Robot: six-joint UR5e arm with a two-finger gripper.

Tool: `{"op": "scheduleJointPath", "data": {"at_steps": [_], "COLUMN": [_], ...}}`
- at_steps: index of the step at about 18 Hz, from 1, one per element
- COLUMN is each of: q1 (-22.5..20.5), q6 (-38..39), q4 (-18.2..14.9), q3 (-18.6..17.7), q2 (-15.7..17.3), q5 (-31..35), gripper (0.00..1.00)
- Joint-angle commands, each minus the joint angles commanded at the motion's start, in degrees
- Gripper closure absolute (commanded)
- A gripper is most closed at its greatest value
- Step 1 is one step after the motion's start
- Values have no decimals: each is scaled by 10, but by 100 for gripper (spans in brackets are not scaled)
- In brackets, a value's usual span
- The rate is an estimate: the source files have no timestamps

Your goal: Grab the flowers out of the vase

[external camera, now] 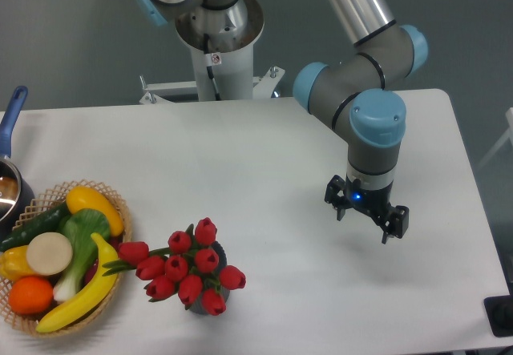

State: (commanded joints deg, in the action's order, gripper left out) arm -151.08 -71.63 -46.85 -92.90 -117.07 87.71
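The flowers (186, 270), a bunch of glossy red tulip buds with green leaves, stand in the vase (218, 256), a small dark grey cup almost hidden under them, near the table's front, left of centre. My gripper (365, 213) hangs above the table well to the right of the flowers, apart from them. Its dark fingers (392, 223) point down and are spread apart with nothing between them.
A wicker basket (115, 207) with plastic fruit and vegetables sits at the front left, close beside the flowers. A pot with a blue handle (13, 108) is at the left edge. The robot base (216, 50) stands behind the white table (264, 155).
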Motion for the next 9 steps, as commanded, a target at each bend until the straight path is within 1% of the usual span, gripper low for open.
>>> {"op": "scheduleJointPath", "data": {"at_steps": [4,6,7,9], "q1": [0,0,0,0], "q6": [-1,-1,-1,3], "q4": [1,14,28,52], "q3": [0,0,0,1], "q2": [0,-2,-5,-8], "q5": [-3,-17,-38,-117], "gripper": [0,0,0,0]}}
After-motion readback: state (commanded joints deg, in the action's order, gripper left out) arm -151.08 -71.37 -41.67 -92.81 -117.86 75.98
